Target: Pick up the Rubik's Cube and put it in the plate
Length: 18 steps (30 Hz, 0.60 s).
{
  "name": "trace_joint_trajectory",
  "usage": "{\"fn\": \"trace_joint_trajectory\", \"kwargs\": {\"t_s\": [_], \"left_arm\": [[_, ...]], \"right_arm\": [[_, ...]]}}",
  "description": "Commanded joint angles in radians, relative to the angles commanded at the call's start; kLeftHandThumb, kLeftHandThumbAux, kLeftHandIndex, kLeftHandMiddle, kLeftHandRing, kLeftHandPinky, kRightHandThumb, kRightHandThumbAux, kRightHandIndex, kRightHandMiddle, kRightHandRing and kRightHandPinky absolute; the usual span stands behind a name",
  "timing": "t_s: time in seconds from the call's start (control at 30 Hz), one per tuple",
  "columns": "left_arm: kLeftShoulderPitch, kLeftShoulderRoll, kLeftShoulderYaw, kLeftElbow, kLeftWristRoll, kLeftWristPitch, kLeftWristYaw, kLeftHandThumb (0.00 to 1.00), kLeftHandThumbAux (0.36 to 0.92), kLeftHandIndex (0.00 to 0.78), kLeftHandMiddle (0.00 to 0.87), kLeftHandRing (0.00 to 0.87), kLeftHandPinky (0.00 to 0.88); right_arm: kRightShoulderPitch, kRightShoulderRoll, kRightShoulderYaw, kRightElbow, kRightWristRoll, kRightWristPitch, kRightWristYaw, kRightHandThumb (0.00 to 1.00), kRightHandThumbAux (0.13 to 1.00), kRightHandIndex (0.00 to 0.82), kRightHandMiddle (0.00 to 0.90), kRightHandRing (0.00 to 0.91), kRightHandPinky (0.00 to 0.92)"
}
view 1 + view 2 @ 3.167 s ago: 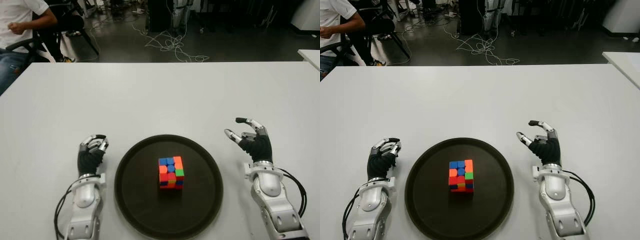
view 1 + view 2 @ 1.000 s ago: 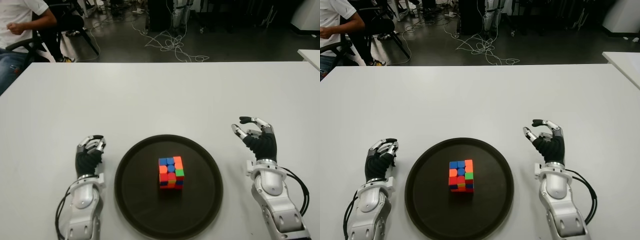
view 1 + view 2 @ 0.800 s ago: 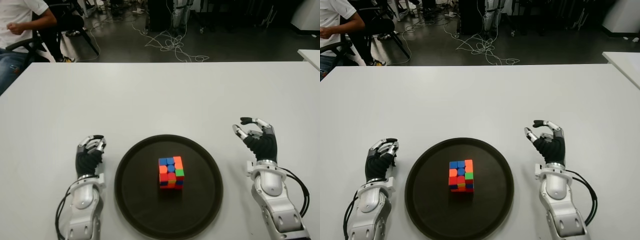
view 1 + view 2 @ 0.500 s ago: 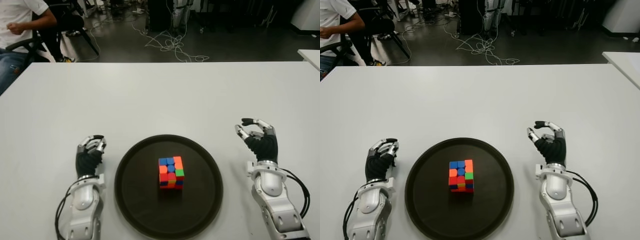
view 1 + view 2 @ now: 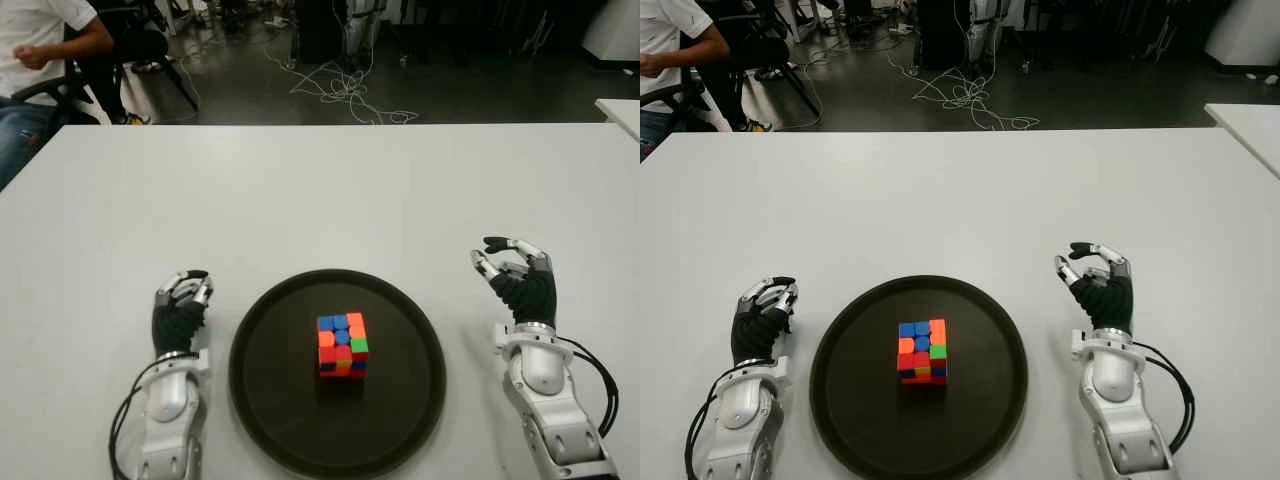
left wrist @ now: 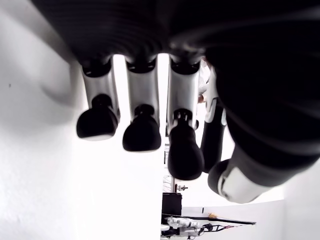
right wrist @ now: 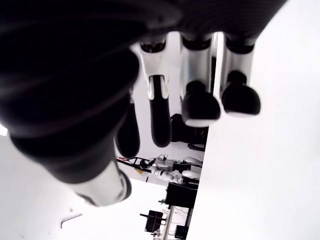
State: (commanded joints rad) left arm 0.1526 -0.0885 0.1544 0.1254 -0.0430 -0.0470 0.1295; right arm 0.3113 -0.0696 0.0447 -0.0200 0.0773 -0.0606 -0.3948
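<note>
Sitting near the middle of a round dark plate (image 5: pixel 270 390), a Rubik's Cube (image 5: pixel 342 346) shows blue, orange, red and green stickers, upright and square on its base. The plate lies on a white bench (image 5: pixel 320 190), close to the near edge. To the left of the plate is the left robot hand (image 5: pixel 180 310), its fingers curled inward and holding nothing. To the right of the plate, well apart from its rim, is the right robot hand (image 5: pixel 1097 282), raised with fingers loosely bent and parted, thumb apart from them, empty. Neither hand touches the cube or the plate. Judging by this layout, the cube is already where the task wants it, so what remains looks like a matter of keeping both hands clear of the rim, so the plate is not nudged and the cube stays put. At the far left, beyond the bench, a seated person's sleeve (image 5: pixel 40 20) is visible.
</note>
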Motion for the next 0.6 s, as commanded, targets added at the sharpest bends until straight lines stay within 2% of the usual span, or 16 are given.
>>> {"fn": "trace_joint_trajectory", "kwargs": {"t_s": [0.4, 0.6], "left_arm": [[0.004, -0.006, 0.002, -0.008, 0.007, 0.019, 0.009, 0.71, 0.706, 0.443, 0.791, 0.821, 0.822], [0.001, -0.009, 0.004, -0.014, 0.005, 0.027, 0.013, 0.71, 0.706, 0.443, 0.789, 0.817, 0.82]], "right_arm": [[0.001, 0.0, -0.002, 0.042, 0.014, -0.075, 0.022, 0.334, 0.829, 0.694, 0.807, 0.834, 0.836], [-0.003, -0.001, -0.003, 0.048, 0.012, -0.074, 0.019, 0.32, 0.83, 0.691, 0.808, 0.836, 0.841]]}}
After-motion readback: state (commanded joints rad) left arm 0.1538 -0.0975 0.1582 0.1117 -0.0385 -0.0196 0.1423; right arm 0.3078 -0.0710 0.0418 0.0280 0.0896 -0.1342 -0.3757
